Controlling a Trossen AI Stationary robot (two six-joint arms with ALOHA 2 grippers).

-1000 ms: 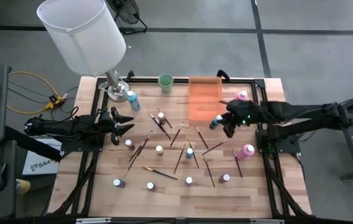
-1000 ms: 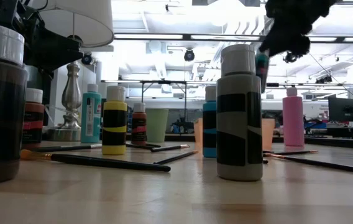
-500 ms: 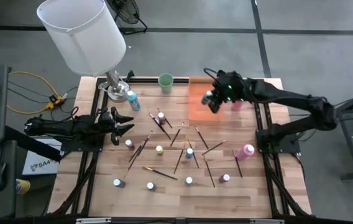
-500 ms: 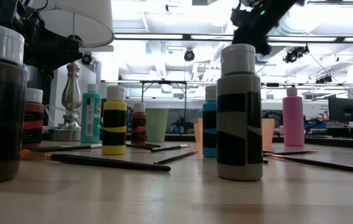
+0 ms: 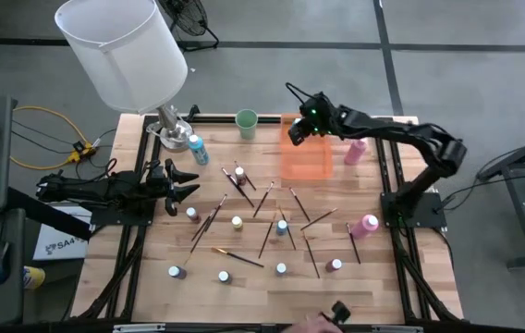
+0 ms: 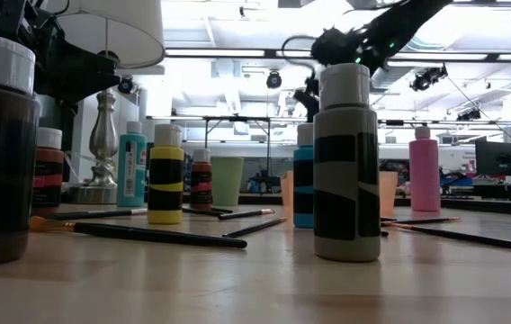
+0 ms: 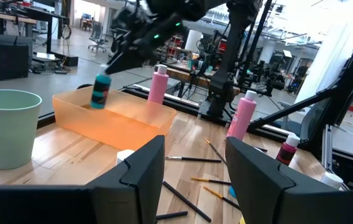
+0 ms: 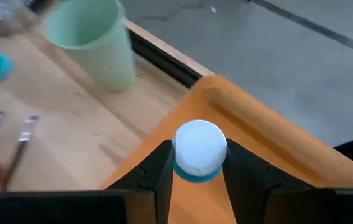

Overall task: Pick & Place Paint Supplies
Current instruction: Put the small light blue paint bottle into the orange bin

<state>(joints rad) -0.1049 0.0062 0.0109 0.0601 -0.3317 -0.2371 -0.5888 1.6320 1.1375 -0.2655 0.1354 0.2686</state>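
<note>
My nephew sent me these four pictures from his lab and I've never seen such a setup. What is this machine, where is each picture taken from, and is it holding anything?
It is a robot with two dark arms at a wooden table. One picture looks straight down, one looks level across the tabletop, and two come from cameras on the arms' wrists.

Small paint bottles and thin paintbrushes lie scattered on the table, with a pale green cup, an orange bin and a lamp at the far side.

The right gripper has its jaws shut on a teal bottle with a white cap, held over a corner of the bin; the left wrist view shows the bottle hanging just above the bin's rim. The left gripper waits at the table's left edge, jaws apart and holding nothing.
</note>
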